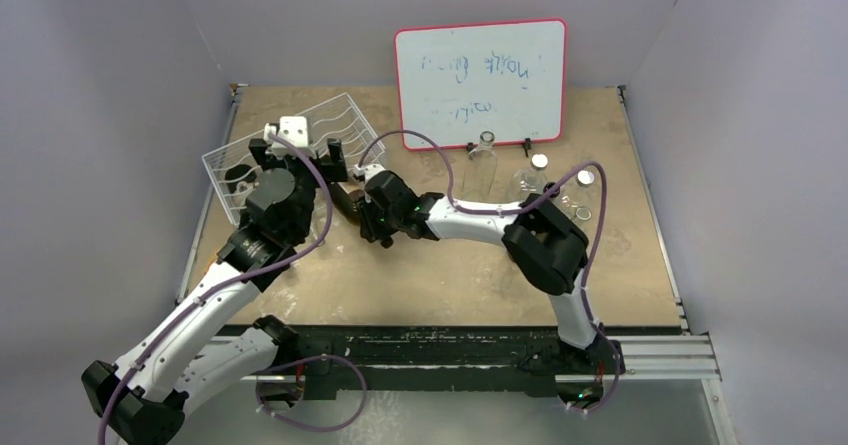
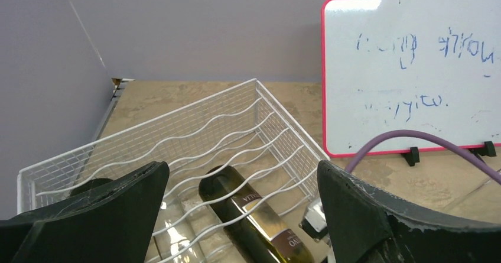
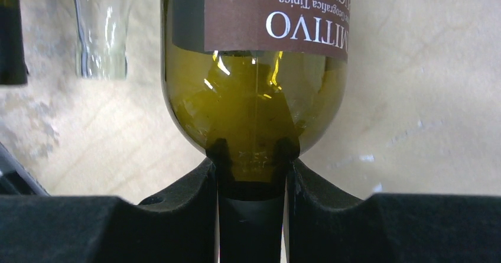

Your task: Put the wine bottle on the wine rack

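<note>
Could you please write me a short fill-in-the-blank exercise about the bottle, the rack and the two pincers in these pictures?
1. The right pincer grips the wine bottle by its ____.
2. The left pincer hovers ____, holding nothing, over the wine rack.
3. The whiteboard at the back has a ____ frame.
Missing words: neck; open; red.

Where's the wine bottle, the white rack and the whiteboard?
wine bottle (image 3: 254, 103): right wrist view, green glass shoulder under the label.
wine rack (image 2: 282, 132): left wrist view, its mesh side wall.
whiteboard (image 1: 480, 80): top view, middle of its white face.
</note>
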### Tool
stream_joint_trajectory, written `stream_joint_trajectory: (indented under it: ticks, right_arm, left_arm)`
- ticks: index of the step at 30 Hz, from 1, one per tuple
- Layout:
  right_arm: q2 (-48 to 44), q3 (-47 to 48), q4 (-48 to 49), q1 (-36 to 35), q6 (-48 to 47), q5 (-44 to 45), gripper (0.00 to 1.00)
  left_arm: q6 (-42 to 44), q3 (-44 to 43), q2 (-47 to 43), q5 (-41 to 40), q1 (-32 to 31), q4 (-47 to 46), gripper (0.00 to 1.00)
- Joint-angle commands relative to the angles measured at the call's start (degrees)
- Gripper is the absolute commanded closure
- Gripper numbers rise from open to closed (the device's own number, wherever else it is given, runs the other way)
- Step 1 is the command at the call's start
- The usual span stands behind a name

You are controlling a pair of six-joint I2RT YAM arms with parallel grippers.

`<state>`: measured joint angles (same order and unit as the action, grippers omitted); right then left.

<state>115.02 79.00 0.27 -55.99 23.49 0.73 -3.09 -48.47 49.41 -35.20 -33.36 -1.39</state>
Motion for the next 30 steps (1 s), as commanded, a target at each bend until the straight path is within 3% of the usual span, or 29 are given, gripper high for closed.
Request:
stream_joint_trajectory:
  ticks: [1,11,19,26,30]
  right_arm:
    - [0.02,9.86,10.28,-0.32,3.67,2.73,1.00]
    - [9.27,20.85,9.85,-0.32,4.92,3.71,0.94]
    - [13.04,25.99,7.81,-0.27,6.73,6.75,0.69]
    - [16.31,30.57,6.24,-0.27,6.66,5.27,0.60]
    - [17.89,33.39,3.17,-0.27,6.52,4.18,0.45]
  left_arm:
    - [-2.61,-0.58,-3.13,3.50,1.50,-2.76,0.03]
    - [-2.84,-0.37,-3.36,3.69,2.43,-2.92,0.04]
    - [-4.48,0.61,-4.40,5.78,2.52,-4.82,0.03]
    - [-4.64,0.77,-3.65,6.28,2.52,-5.01,0.03]
    - [-4.76,0.79,-3.65,6.42,2.52,-4.85,0.04]
